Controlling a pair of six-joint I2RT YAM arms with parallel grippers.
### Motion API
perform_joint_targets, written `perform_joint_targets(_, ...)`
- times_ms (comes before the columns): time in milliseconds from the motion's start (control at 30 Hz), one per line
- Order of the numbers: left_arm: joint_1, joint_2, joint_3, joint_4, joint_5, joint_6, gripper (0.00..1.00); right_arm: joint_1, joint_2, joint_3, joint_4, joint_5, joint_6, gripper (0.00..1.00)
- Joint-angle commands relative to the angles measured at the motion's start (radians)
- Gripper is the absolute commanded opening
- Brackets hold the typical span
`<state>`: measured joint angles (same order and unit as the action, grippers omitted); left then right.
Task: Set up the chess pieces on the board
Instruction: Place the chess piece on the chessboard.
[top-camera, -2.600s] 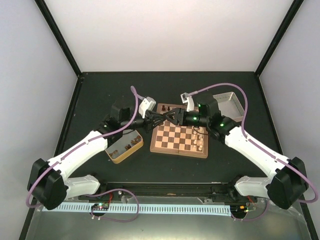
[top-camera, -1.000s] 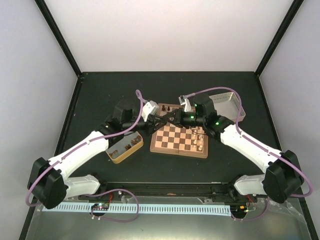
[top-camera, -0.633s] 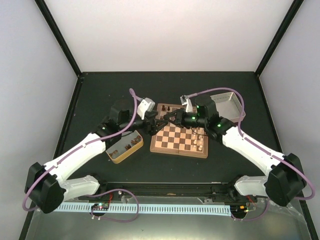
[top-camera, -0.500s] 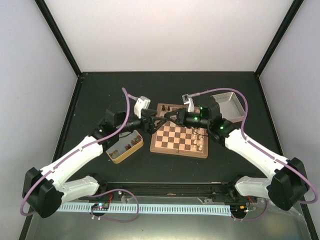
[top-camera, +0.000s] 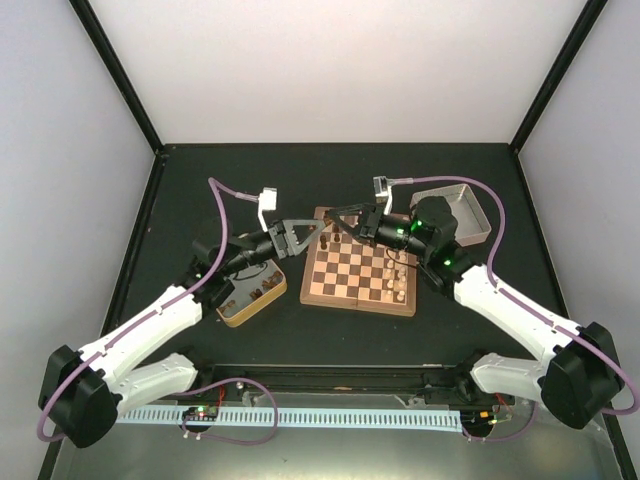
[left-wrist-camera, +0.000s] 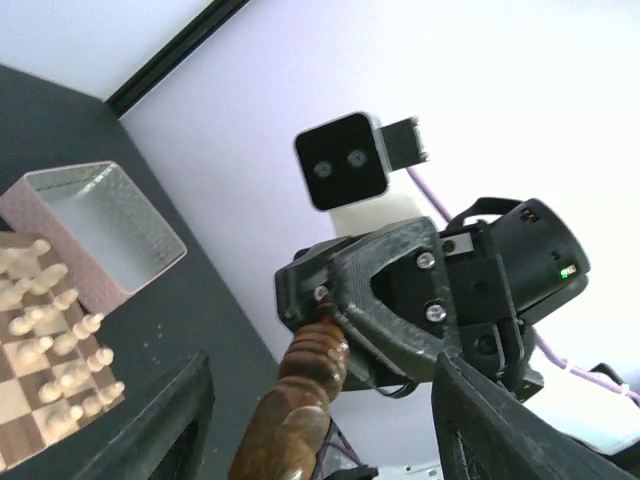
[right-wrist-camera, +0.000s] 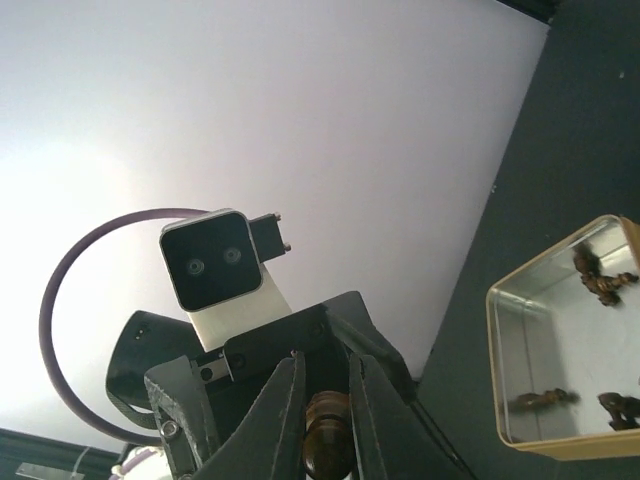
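I had the right gripper (right-wrist-camera: 325, 410) shut tight on one dark brown chess piece (left-wrist-camera: 305, 375), its two fingers (right-wrist-camera: 285, 400) pressed against the piece's sides. The piece stuck out past the fingertips toward the left gripper (top-camera: 303, 237), which faced it nose to nose. That left gripper stood wide open and held nothing. From its wrist camera its fingers (left-wrist-camera: 170, 425) sat well out to either side of the piece, with a clear gap on both sides.

In the top view the two grippers met above the far left corner of the board (top-camera: 345, 290). Most of the board spread out below the right gripper and back toward that arm's base. Pale cream pieces (top-camera: 401, 280) stood in rows along the board's edge under the right arm's wrist. I could make out a few small pieces on the far row near the right gripper, too small for me to tell their colour.

The gold tin (top-camera: 232, 312) lay on the table (top-camera: 190, 200) below and behind the left gripper, with more dark pieces (right-wrist-camera: 600, 285) inside. The silver tin (top-camera: 470, 232) sat behind the right gripper, beside its wrist.
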<state>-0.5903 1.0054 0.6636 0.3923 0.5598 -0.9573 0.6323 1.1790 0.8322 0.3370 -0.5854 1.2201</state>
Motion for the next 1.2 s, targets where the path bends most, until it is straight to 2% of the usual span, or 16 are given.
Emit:
perform_joint_targets(0,0.003,-0.006,-0.006,0.148,0.008,-0.112,0.55,-0.004,-0.005,-0.02,0.101,-0.013,0.06,0.06)
perform_joint_targets(67,0.003,-0.003,-0.008,0.15,0.003,-0.12,0.46,-0.005,-0.003,-0.022,0.107,-0.014,0.067,0.06)
perform_joint_targets(333,0.003,-0.004,-0.002,0.141,-0.013,-0.118,0.26,-0.003,-0.006,-0.03,0.11,-0.001,0.065,0.06)
perform_joint_targets(500,0.002,0.007,-0.002,0.14,-0.015,-0.114,0.09,-0.004,-0.009,-0.027,0.099,0.007,0.051,0.06)
perform_joint_targets(567,0.002,0.006,0.01,0.093,-0.028,-0.086,0.05,-0.005,-0.015,-0.021,0.064,0.023,0.022,0.06)
perform_joint_targets(700,0.003,-0.004,0.066,-0.137,-0.091,0.065,0.05,-0.008,-0.054,0.009,-0.157,0.137,-0.14,0.06)
perform_joint_targets(800,0.002,0.027,0.133,-0.396,-0.168,0.233,0.06,-0.009,-0.099,0.026,-0.367,0.349,-0.284,0.06)
perform_joint_targets(933,-0.005,0.154,0.188,-0.718,-0.275,0.39,0.06,-0.01,-0.15,0.024,-0.572,0.571,-0.409,0.06)
perform_joint_targets(1067,-0.041,0.283,0.232,-0.882,-0.332,0.45,0.07,-0.01,-0.166,0.018,-0.69,0.68,-0.474,0.07)
perform_joint_targets(1167,-0.089,0.387,0.287,-0.959,-0.392,0.47,0.08,-0.01,-0.172,-0.001,-0.697,0.696,-0.482,0.07)
